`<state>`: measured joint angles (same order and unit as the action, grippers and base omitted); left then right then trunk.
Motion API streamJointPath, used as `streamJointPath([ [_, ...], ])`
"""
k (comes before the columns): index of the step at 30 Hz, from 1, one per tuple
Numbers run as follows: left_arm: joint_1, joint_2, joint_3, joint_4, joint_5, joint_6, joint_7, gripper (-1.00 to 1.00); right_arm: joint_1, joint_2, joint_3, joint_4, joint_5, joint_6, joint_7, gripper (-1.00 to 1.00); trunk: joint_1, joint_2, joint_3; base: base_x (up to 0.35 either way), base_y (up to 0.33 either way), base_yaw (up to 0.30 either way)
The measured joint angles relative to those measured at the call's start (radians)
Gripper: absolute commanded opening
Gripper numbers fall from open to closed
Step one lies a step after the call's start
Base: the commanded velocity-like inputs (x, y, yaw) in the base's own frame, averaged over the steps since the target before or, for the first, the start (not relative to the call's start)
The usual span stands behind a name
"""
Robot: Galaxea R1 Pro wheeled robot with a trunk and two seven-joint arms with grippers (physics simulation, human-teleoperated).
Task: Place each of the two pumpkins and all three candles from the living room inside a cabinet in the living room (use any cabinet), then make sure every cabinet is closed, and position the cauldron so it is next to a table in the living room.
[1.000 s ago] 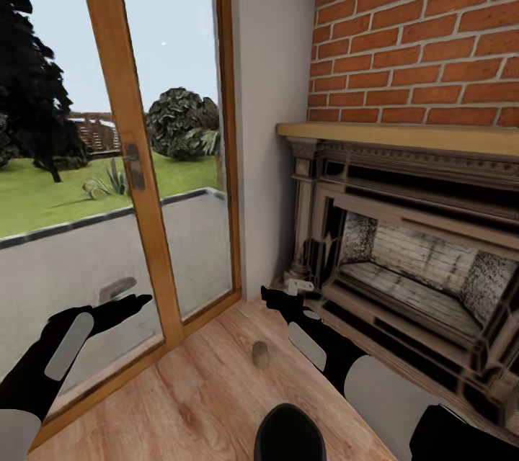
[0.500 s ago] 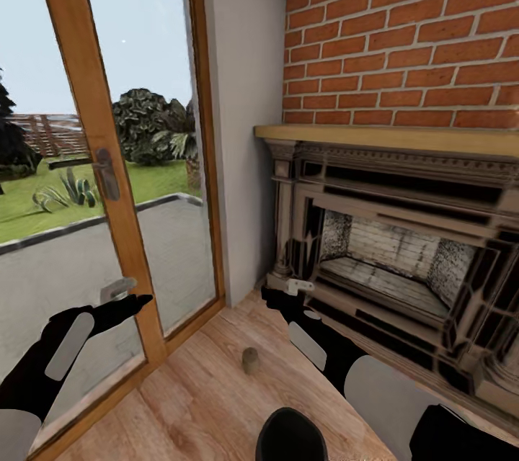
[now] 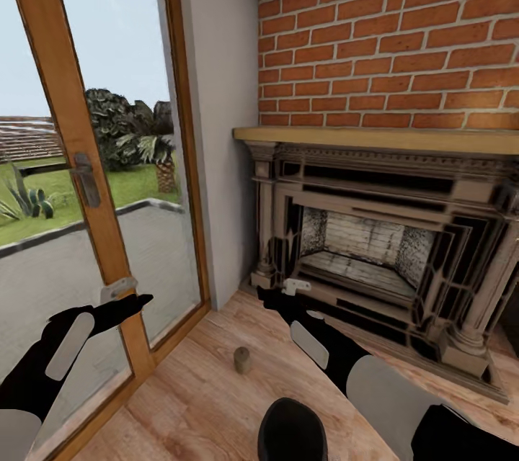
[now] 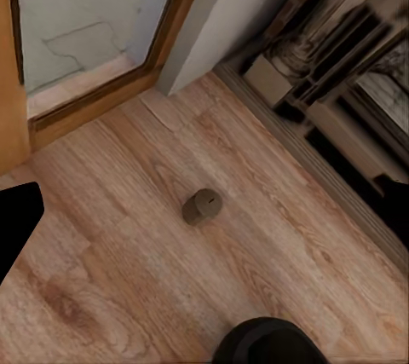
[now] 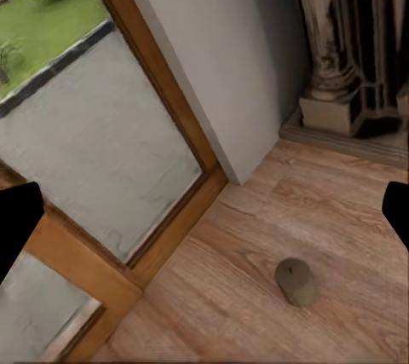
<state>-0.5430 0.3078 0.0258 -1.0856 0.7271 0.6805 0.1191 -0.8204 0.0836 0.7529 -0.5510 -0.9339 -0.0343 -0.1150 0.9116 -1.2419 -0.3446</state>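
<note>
Candle point(image 3: 241, 359) stands upright on the wood floor, below and between the two pincers, nearer the right one, near the fireplace point(image 3: 375, 245) and glass door point(image 3: 94, 180). It is not yet picked up, so stowing it in a cabinet is left to do. Left pincer point(image 3: 133, 300) and right pincer point(image 3: 268, 295) hang released, holding and touching nothing.

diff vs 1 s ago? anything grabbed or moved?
Only the view changed: the camera swung right, so the glass door slid left in the head view and more of the fireplace came in. The candle stands at the same spot on the wood floor. Nothing grabbed or released; left gripper and right gripper hold the same pose, empty.
</note>
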Motion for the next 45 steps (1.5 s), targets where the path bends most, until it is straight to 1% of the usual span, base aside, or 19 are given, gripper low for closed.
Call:
streamJointPath([
  [1, 0.000, 0.000, 0.000, 0.000, 0.000, 0.000, 0.000, 1.00, 0.000, 0.000, 0.000, 0.000, -0.017, 0.001, 0.016, 1.00, 0.000, 0.000, 0.001, -0.109, 0.284, -0.281],
  [2, 0.000, 0.000, 0.000, 0.001, 0.000, 0.000, 0.001, 1.00, 0.000, 0.000, 0.001, 0.001, -0.049, 0.002, 0.030, 1.00, 0.000, 0.000, 0.001, -0.108, 0.284, -0.281],
  [3, 0.000, 0.000, 0.000, 0.001, 0.000, 0.000, 0.001, 1.00, 0.000, 0.000, 0.001, 0.001, -0.061, 0.002, 0.034, 1.00, 0.000, 0.000, 0.001, -0.106, 0.284, -0.274],
  [4, 0.000, 0.000, 0.000, 0.001, 0.000, 0.001, 0.001, 1.00, 0.000, -0.001, 0.001, 0.001, -0.090, 0.002, 0.040, 1.00, 0.000, 0.000, 0.001, -0.106, 0.284, -0.244],
  [8, 0.000, 0.000, 0.000, 0.001, 0.000, 0.000, 0.001, 1.00, 0.000, -0.002, 0.001, 0.001, -0.139, 0.003, 0.046, 1.00, 0.000, 0.000, 0.001, -0.105, 0.284, -0.132],
  [10, 0.000, 0.000, 0.000, 0.001, 0.000, 0.000, 0.001, 1.00, 0.000, -0.003, 0.001, 0.001, -0.169, 0.006, 0.048, 1.00, 0.000, 0.000, -0.001, -0.105, 0.284, -0.016],
  [13, 0.000, 0.000, 0.000, 0.001, 0.000, 0.000, 0.001, 1.00, 0.000, -0.003, 0.002, 0.001, -0.197, 0.047, 0.052, 1.00, 0.000, 0.000, -0.005, -0.078, 0.280, 0.002],
  [15, 0.000, 0.000, 0.000, 0.001, 0.000, 0.000, 0.001, 1.00, 0.000, -0.004, 0.003, 0.000, -0.202, 0.051, 0.059, 1.00, 0.000, 0.000, -0.006, -0.025, 0.251, 0.003],
  [23, 0.000, 0.000, 0.001, 0.001, 0.000, 0.001, -0.002, 1.00, 0.000, -0.005, 0.004, -0.001, -0.261, 0.067, 0.146, 1.00, 0.000, 0.000, -0.011, -0.004, 0.090, -0.013],
  [26, 0.000, 0.000, 0.001, 0.001, 0.000, 0.001, -0.002, 1.00, 0.000, -0.006, 0.004, 0.000, -0.272, 0.087, 0.155, 1.00, 0.000, 0.000, -0.015, 0.000, 0.101, -0.105],
  [30, 0.000, 0.000, 0.001, 0.001, 0.000, 0.001, -0.002, 1.00, 0.000, -0.007, 0.003, 0.001, -0.275, 0.102, 0.157, 1.00, 0.000, 0.000, -0.022, 0.000, 0.102, -0.146],
  [45, 0.000, 0.002, 0.002, 0.001, 0.000, -0.001, -0.009, 1.00, 0.000, -0.007, 0.003, 0.001, -0.276, 0.104, 0.157, 1.00, 0.000, 0.000, -0.044, 0.000, 0.023, -0.170],
])
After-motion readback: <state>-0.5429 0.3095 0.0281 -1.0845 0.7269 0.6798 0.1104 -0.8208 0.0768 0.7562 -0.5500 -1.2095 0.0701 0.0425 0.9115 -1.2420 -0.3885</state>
